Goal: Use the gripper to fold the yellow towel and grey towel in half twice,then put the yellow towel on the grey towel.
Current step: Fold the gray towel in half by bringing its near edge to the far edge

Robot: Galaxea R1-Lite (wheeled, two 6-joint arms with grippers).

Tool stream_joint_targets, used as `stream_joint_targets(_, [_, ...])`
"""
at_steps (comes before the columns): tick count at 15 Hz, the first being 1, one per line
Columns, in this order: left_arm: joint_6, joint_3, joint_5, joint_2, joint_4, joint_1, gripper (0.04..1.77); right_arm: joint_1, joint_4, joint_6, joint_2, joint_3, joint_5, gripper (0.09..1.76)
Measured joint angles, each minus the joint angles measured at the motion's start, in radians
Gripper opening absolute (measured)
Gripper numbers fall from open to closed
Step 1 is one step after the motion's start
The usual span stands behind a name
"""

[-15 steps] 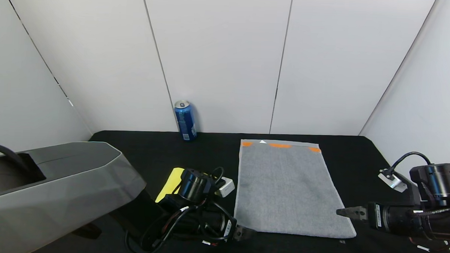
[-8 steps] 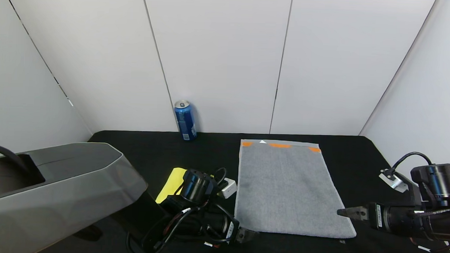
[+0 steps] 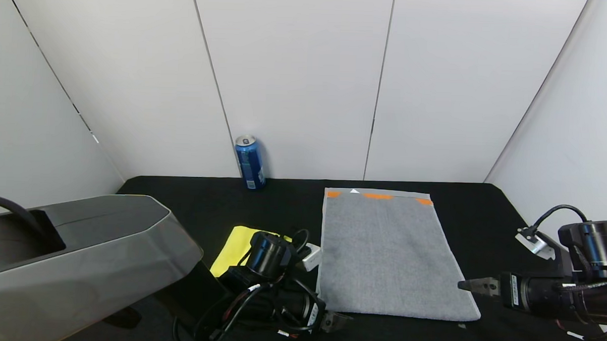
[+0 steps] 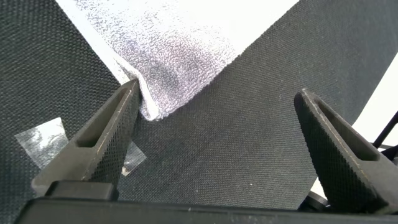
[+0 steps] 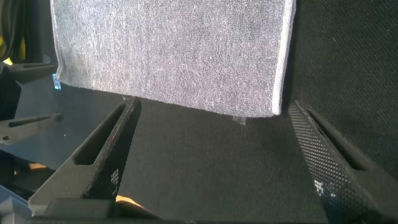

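While both hands (image 3: 336, 322) (image 3: 468, 286) gape, white panels (image 3: 296, 79) enclose the black table (image 3: 484, 207).

grey terry towel (image 3: 389, 254), orange-white band at far end | bright yellow soft cloth (image 3: 233, 249) | blue metal can (image 3: 250, 162) | black fabric surface (image 3: 483, 217)

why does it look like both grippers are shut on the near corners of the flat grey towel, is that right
Not quite: both are open. The wrist views show the left gripper and right gripper with jaws spread wide at the near corners of the flat grey towel, gripping nothing yet.
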State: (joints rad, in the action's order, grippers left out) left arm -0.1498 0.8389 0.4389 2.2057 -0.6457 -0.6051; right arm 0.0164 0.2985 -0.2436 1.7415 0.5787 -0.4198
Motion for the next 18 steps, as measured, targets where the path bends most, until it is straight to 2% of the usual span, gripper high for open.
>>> stream_joint_targets(6, [0.002, -0.011, 0.000, -0.001, -0.001, 0.013, 1.72, 0.005, 0.000, 0.000, -0.002, -0.002, 0.000, 1.71])
stream_joint_targets(11, [0.007, -0.013, -0.001, 0.001, 0.003, -0.019, 1.72, 0.005, 0.000, 0.000, -0.002, -0.004, 0.000, 1.71])
stream_joint_targets(18, [0.014, -0.011, 0.001, 0.009, 0.003, -0.021, 1.72, 0.006, 0.000, 0.000, 0.000, -0.005, 0.000, 1.71])
